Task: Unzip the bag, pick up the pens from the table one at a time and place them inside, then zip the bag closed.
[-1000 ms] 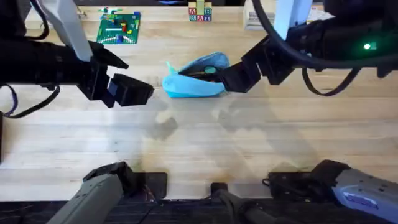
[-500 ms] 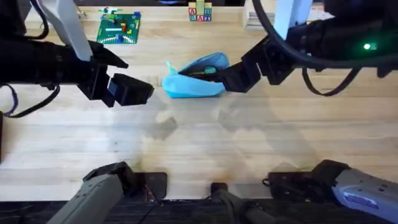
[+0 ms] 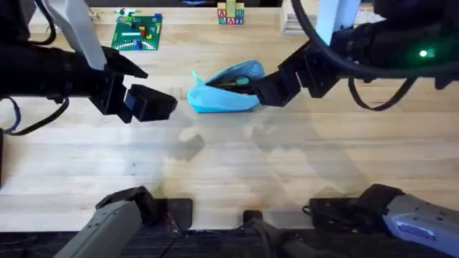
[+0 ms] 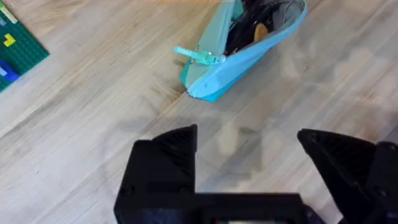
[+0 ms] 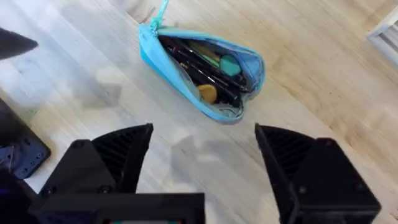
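The light blue bag lies unzipped on the table, behind its middle, its mouth gaping. Dark pens lie inside it, together with a teal and an orange-tipped item; they also show through the opening in the left wrist view as dark pens. The zipper pull sticks out at the bag's left end. My left gripper hovers open just left of the bag, holding nothing. My right gripper hangs open at the right end of the bag, also holding nothing.
A green brick baseplate lies at the back left. Small letter blocks stand at the back centre, and a white object sits at the back right. Bare wood stretches in front of the bag.
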{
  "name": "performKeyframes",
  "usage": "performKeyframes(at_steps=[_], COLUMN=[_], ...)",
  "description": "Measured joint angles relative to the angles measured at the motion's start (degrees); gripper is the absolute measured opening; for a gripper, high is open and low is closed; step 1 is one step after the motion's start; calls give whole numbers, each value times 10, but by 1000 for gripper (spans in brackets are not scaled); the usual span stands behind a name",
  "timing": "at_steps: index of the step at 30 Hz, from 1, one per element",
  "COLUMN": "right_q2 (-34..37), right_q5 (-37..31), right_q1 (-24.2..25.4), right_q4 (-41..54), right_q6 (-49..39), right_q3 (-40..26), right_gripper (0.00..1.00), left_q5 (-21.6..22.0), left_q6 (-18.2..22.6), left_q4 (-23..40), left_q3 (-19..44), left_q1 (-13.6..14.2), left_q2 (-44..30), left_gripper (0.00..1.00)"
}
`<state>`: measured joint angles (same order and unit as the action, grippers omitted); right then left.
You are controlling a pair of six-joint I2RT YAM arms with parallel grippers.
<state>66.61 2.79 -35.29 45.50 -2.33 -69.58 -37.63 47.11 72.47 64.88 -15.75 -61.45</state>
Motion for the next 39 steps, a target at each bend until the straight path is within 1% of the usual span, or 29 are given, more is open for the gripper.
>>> performKeyframes(at_steps=[14,22,28,31,34,39], right_q2=[0,0,0,0,0,0], right_q5=[0,0,0,0,0,0], right_q1=[0,0,0,0,0,0], right_q4=[0,0,0,0,-3,-5], right_q6=[2,2,3,3,2,3], right_q3=[0,0,0,0,0,0], right_gripper=[997,998,997,997,997,997], left_q5=[0,0,-1,-1,-6,-51], left_q6=[1,10,30,35,45,85], left_q4=[0,-1,-5,-10,-12,-13], left_q3=[0,0,0,0,0,0], left_q1=[0,0,-1,-10,-28,-69], left_q2=[0,0,0,0,0,0], left_gripper=[995,995,993,993,992,992])
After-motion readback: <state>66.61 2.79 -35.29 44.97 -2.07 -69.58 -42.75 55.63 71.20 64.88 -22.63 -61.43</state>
